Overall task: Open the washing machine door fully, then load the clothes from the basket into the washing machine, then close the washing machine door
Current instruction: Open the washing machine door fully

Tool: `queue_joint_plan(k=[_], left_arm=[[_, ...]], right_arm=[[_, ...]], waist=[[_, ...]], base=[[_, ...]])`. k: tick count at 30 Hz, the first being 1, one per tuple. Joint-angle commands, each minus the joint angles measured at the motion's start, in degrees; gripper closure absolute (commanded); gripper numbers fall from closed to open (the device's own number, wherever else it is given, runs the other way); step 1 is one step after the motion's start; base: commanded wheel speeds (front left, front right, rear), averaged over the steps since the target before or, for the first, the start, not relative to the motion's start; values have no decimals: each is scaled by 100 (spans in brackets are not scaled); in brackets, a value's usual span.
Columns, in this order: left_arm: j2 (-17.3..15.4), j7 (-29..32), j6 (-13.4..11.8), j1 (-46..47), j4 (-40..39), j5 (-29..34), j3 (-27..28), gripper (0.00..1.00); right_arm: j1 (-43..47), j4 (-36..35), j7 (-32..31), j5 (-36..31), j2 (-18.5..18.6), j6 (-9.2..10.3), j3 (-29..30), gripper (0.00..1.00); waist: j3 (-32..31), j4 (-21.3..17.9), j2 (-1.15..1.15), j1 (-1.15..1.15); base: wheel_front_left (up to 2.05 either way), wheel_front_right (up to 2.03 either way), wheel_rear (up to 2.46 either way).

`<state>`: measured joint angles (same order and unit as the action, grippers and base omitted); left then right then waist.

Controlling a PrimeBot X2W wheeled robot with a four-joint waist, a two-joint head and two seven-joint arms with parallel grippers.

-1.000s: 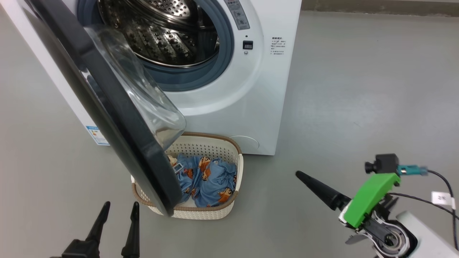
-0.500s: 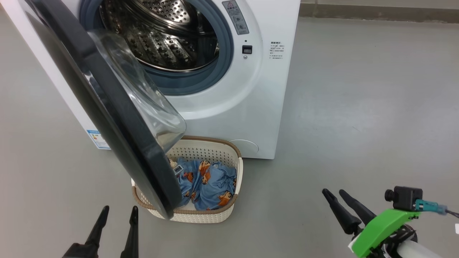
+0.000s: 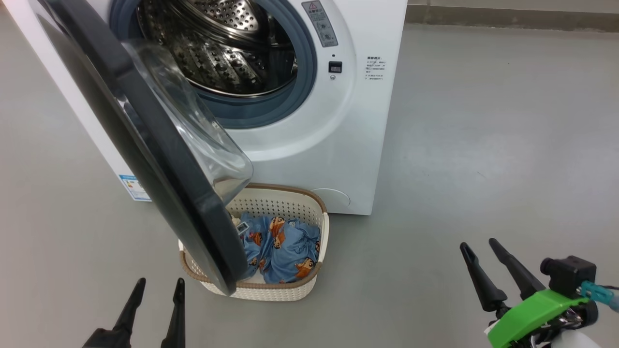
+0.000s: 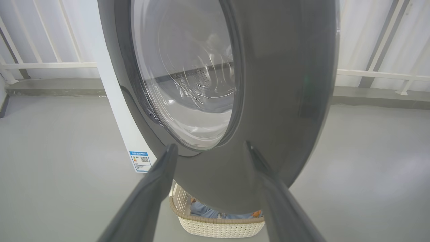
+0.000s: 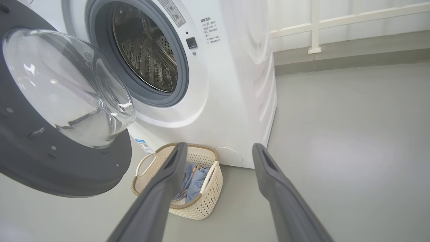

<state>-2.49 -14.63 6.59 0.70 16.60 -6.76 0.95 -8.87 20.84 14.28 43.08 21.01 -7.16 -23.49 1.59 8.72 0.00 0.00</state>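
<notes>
Washing machine (image 3: 338, 145) standing on grey floor (image 3: 483, 145), white front facing the robot, perforated steel drum (image 3: 227, 53) exposed inside grey rubber gasket (image 3: 271, 108). Washing machine door (image 3: 145, 150) swung out from the left side of the opening, glossy black rim slanting across the head view, clear glass bowl bulging toward the drum. Basket (image 3: 290, 290) on the floor just in front of the machine's lower front, left part hidden behind the door's lower edge in the head view. Clothes (image 3: 280, 246) bunched inside the basket, light blue with orange-brown figures. Left gripper (image 3: 160, 281) at lower left of the head view, fingers spread, holding nothing, near the door's lower rim but apart from it; in the left wrist view aimed at the door's dark outer face. Right gripper (image 3: 479, 243) at lower right, fingers spread, holding nothing, over bare floor, well apart from basket and machine. Blue label sticker (image 3: 131, 187) at the lower left corner of the machine's front.
</notes>
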Motion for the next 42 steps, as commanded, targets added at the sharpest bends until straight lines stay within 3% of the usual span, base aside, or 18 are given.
queue_joint_plan(k=[1, 14, 27, 28, 29, 30, 36, 42], left_arm=[[-47, -37, 9, 27, -160, 77, 195, 0], [-42, -37, -10, 24, -162, 72, 218, 0], [-40, -37, -1, 93, -123, 5, 250, 0], [-40, -37, 1, 114, -147, -52, 260, 4], [-40, -37, 3, 136, -180, -131, 277, 80], [-40, -37, 0, 164, -229, -191, 301, 100], [-40, -37, -115, 369, -953, -362, 354, 100], [-39, -37, -336, 661, -2244, -172, 43, 100]], right_arm=[[130, -224, 71, -368, -9, -33, 199, 0], [1049, -872, 72, -2130, -786, -33, 1805, 0], [1321, -827, 72, -2328, -1089, -33, 2105, 0], [1320, -825, 72, -2327, -1093, -33, 2102, 0], [1321, -828, 72, -2328, -1096, -33, 2102, 0], [1322, -832, 72, -2332, -1100, -33, 2104, 0], [1332, -864, 72, -2345, -1132, -33, 2127, 0], [1337, -909, 72, -2356, -1144, -33, 2145, 0]], waist=[[-14, 13, 0, 0], [-70, 78, 0, 0], [-71, 98, 0, 0], [-78, 97, 0, 0], [-85, 97, 0, 0], [-95, 98, 0, 0], [-128, 101, 0, 0], [-135, 90, 0, 0]], base=[[0, 0, 0], [0, 0, 0], [0, 0, 0], [0, 0, 0], [0, 0, 0], [0, 0, 0], [0, 0, 0], [0, 0, 0]])
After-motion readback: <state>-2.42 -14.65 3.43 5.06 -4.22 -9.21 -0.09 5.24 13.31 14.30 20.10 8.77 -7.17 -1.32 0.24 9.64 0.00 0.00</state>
